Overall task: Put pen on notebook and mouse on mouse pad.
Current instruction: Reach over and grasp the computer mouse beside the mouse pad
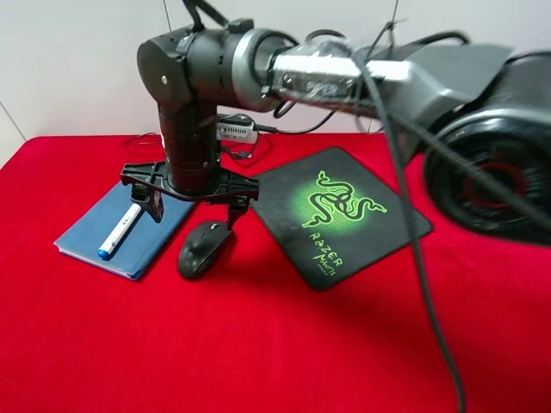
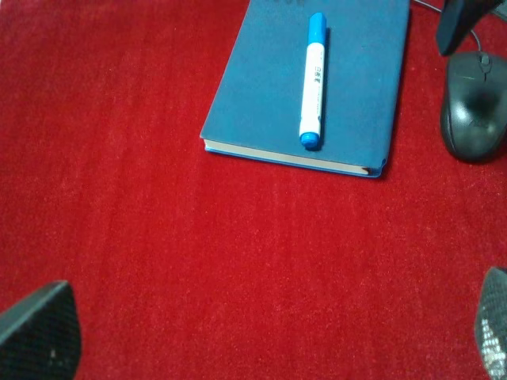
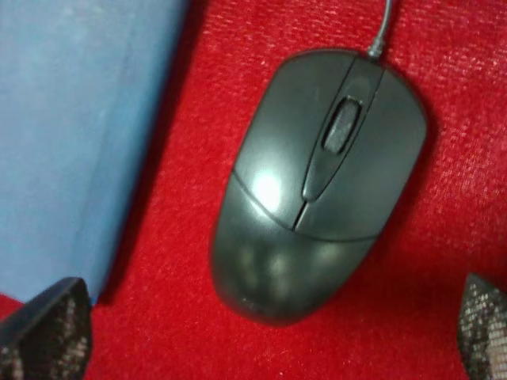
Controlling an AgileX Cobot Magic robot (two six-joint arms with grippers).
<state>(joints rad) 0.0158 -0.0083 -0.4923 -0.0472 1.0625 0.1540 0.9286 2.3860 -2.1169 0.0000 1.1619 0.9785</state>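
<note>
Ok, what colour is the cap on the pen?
Blue, on a white body. The pen shows best in the left wrist view.

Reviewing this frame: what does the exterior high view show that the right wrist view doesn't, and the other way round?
Only exterior high: the mouse pad, with nothing on it, and the pen lying on the notebook.

Only right wrist: close detail on the mouse, namely the scroll wheel and the seam between its buttons.

Both: the mouse on the red cloth, beside the notebook but not touching it, with the right gripper over it, jaws wide open.
</note>
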